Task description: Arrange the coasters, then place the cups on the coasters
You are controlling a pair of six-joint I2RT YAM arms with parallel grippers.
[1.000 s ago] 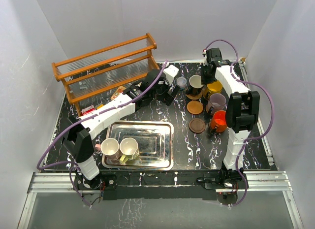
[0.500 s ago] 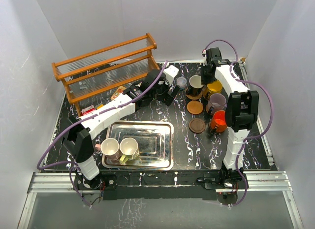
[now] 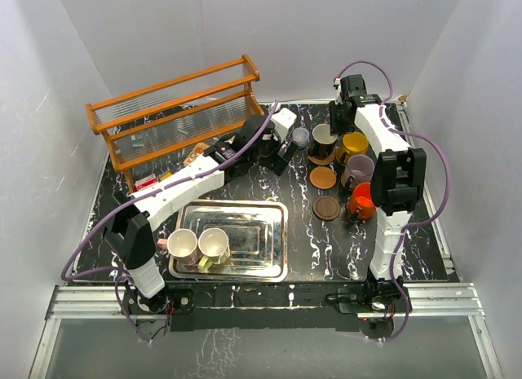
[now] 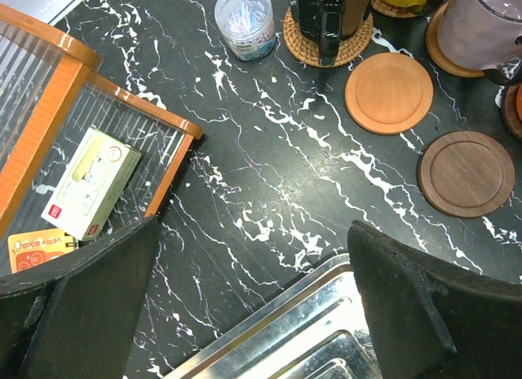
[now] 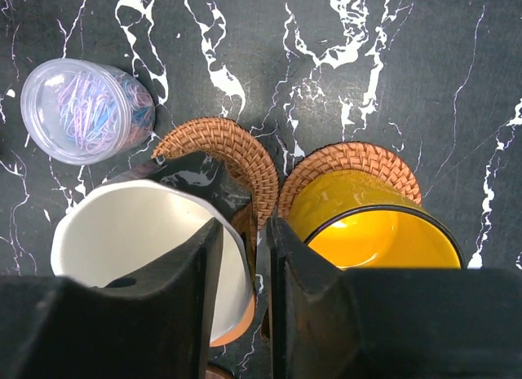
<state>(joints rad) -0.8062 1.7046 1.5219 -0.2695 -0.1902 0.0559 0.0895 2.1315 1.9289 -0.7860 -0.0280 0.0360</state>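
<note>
1. White walls box in a black, white-veined worktop (image 3: 326, 248). An orange slatted rack (image 3: 175, 102) stands at its back left.
2. The left claw (image 4: 254, 232) hangs released, its fingers wide apart over bare marble, grasping nothing.
3. The right claw (image 5: 243, 224) straddles the rim of the white-lined mug (image 5: 122, 232). One finger is over the white inside and the other is outside, next to the yellow mug (image 5: 375, 224). The fingers stand slightly apart, but they cover the contact, so I cannot tell whether they pinch the rim.
4. A woven coaster (image 5: 236, 151) peeks from under the white-lined mug. A second woven coaster (image 5: 351, 155) lies under the yellow mug. Both are mostly hidden.
5. The mauve mug (image 4: 489, 20), cut off by the frame edge, rests on a reddish coaster (image 4: 444, 59).
6. The red-orange mug (image 3: 362, 200) is partly hidden by the right arm, and its footing is unclear.
7. A smooth reddish-orange coaster (image 4: 389, 92) and a dark brown coaster (image 4: 466, 173) lie bare, near each other but apart.
8. The pale pink mug (image 3: 183, 245) and the olive-yellow mug (image 3: 214, 244) sit side by side at the left end of the metal tray (image 3: 257, 236).
9. A small clear pot (image 5: 86, 110) stands just beside the white-lined mug.
</note>
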